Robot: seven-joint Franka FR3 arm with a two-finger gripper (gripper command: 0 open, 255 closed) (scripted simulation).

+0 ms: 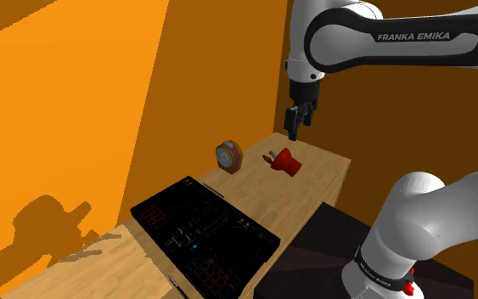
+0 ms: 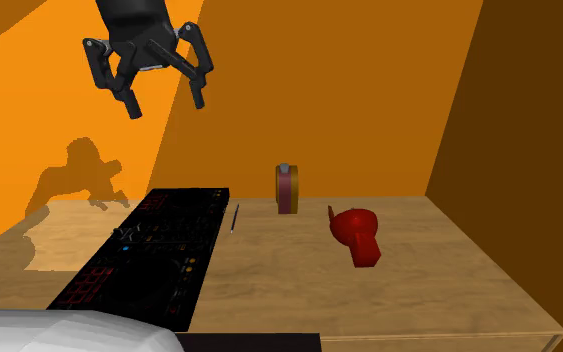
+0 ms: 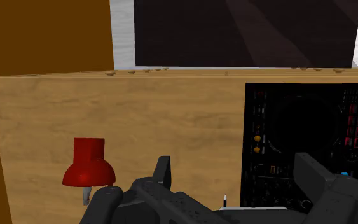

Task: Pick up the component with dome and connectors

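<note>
One hand (image 2: 164, 105) hangs high above the wooden tabletop (image 2: 449, 270), fingers spread wide with nothing between them. One red domed component (image 2: 355, 232) lies on its side near one upright round disc (image 2: 287, 188), apart from one black controller (image 2: 144, 255). One thin pen (image 2: 234, 217) lies just beside the controller.

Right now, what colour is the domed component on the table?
The domed component is red, clearest in the second exterior view.

Domed component (image 2: 355, 232): mostly red, with a small grey stem. Control console (image 2: 144, 255): black, with small red and orange markings. Table (image 2: 449, 270): pale wood grain; walls (image 2: 319, 90) plain orange.
</note>
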